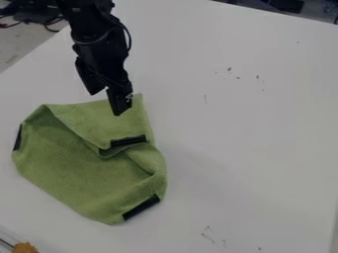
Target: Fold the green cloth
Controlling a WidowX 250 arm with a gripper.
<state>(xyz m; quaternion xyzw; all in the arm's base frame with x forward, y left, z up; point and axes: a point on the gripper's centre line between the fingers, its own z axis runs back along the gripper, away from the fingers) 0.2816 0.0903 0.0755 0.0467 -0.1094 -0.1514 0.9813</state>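
Gripper, black and two-fingered: hung with tips parted over the upper edge of the soft green fabric cloth. Lay partly folded on the smooth white table, left of centre, with flat black strips along its edges.

So it's basically a big, flat white bench with little dark scuffs, plus some pale grey floor and tangled thin cables past its upper-left edge, in pretty soft light.
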